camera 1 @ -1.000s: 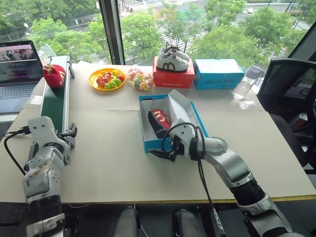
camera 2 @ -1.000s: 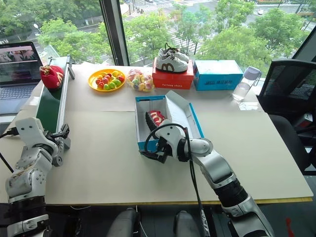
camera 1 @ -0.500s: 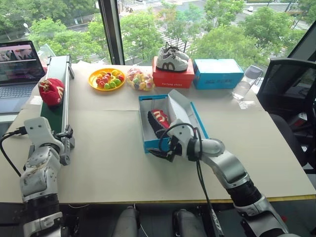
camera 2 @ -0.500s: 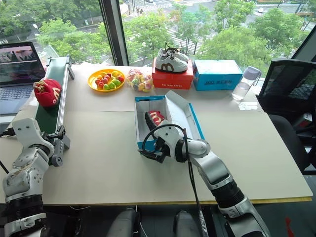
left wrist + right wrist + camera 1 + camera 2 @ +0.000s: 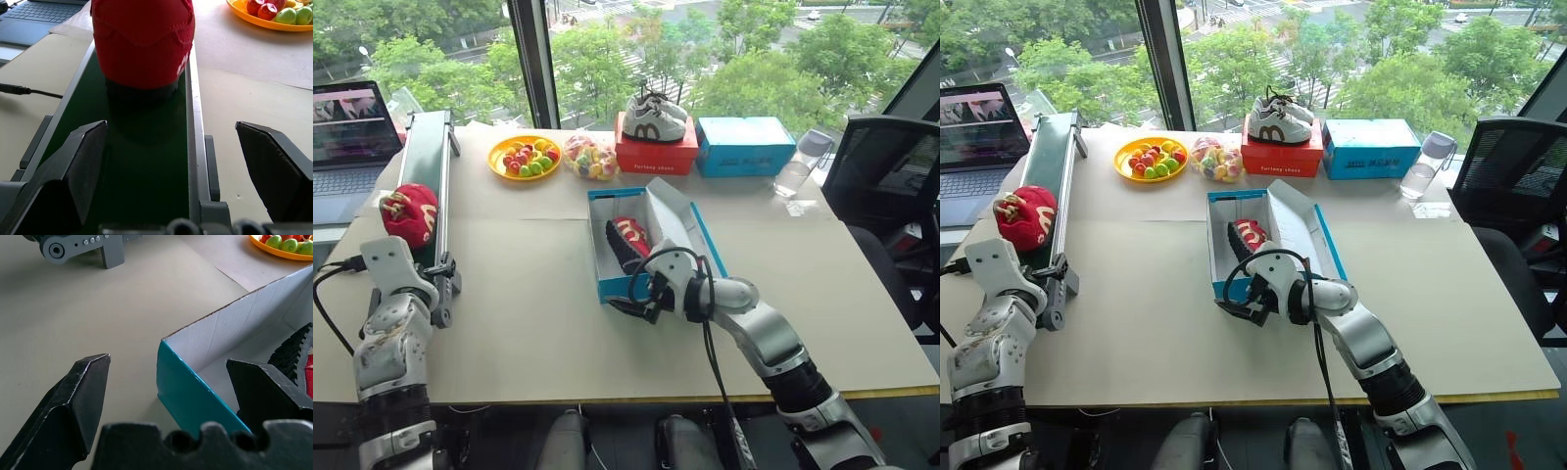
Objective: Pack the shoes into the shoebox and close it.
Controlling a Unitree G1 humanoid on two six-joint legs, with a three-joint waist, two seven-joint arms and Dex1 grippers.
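In the left eye view, the second bright red shoe with cream markings (image 5: 408,214) is seen at the middle left, on the green conveyor belt (image 5: 426,162), just above the left gripper (image 5: 435,284), the nearer one.

In the left wrist view, the black fingers (image 5: 83,161) are spread wide and empty; the shoe lies straight ahead.

In the right wrist view, the right gripper (image 5: 171,396), released, straddles the near wall of the bright blue cardboard shoebox (image 5: 195,391), where the other red shoe (image 5: 629,240) lies.

the bright red knitted-cloth shoe (image 5: 142,41) looks soft and ribbed, its toothed sole rubbery. it sits on a matt dark green belt (image 5: 142,166) between smooth grey rails. the bright blue cardboard shoebox (image 5: 195,391) looks slightly glossy outside, matt white inside. the beige tabletop (image 5: 529,304) is matt and smooth.
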